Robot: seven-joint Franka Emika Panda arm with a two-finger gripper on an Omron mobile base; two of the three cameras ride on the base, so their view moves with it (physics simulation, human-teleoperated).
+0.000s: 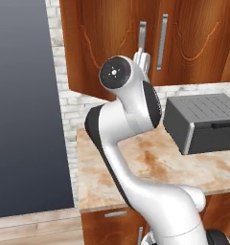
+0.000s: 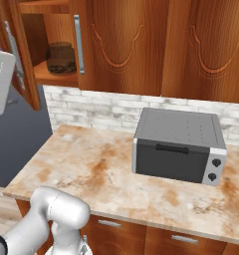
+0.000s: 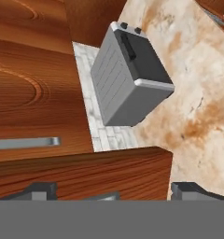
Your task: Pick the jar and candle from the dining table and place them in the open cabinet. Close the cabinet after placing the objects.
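Two spots checked first (the shelf, then the hand). Found the squat round clear glass jar (image 2: 60, 57) with dark brown lumps already up on the inner shelf of the reddish-brown wooden wall cabinet (image 2: 126, 40), standing upright in the open left part.

Saw the two-finger gripper (image 3: 115, 190) with its small dark tips spread wide and holding nothing. Noticed a thick brown wooden edge lying across just past those tips, most likely the rim of the open cabinet door (image 2: 23, 60). Could not tell whether touching it or only near. Spotted a silver bar handle (image 3: 25, 142) a little farther on, running the same way as that edge.

Placed the hand out to the left of the jar, on the outside of the swung-out door, with the jar deeper in and to the right. Guessed closing as the next job: push the tall door sideways toward the jar's side, flat on its face, not along its long upright edge.

Passed over the boxy grey toaster oven (image 2: 179, 144) down on the marbled beige-and-orange stone counter (image 2: 81, 169), well apart from all that.
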